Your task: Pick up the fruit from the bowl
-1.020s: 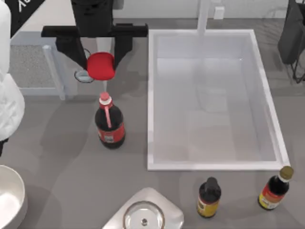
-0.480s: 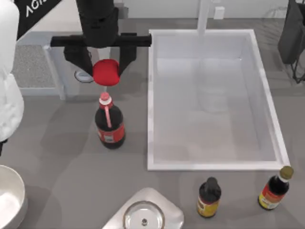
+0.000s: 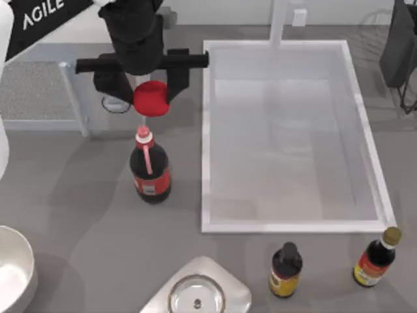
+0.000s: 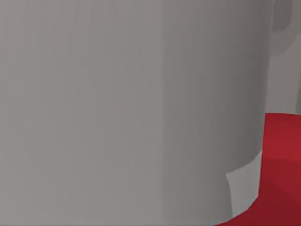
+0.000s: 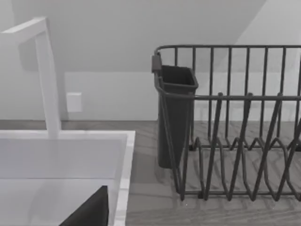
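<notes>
The left gripper (image 3: 151,88) sits near the desk's far edge, left of the sink, its jaws closed on the fruit (image 3: 151,98), one dark finger (image 3: 109,81) on each side of the red ball. The fruit hangs clear of the desk (image 3: 78,195), held up in the jaws and well away from the bowl (image 3: 14,274), which sits at the desk's near left corner with only its white rim and part of its inside showing.

Directly on the near side of the jaws stands the cola bottle (image 3: 150,171), its red cap (image 3: 143,135) just short of the fruit as seen from above. To the right of the jaws, the raised white rim of the sink (image 3: 206,137) runs close by the right-hand finger. Left of the jaws lie a pale rack (image 3: 39,91) and a small round fitting (image 3: 114,103) partly under the left-hand finger. Open grey desk stretches between the cola bottle and the bowl.

Along the near edge stand a silver pot (image 3: 197,293) and two small dark bottles (image 3: 285,268) (image 3: 376,257), well apart from the jaws.

The left wrist view shows a grey surface with the fruit (image 4: 282,169) at one corner. The right arm is parked by the dish rack (image 5: 235,141), beyond the sink (image 5: 123,155).
</notes>
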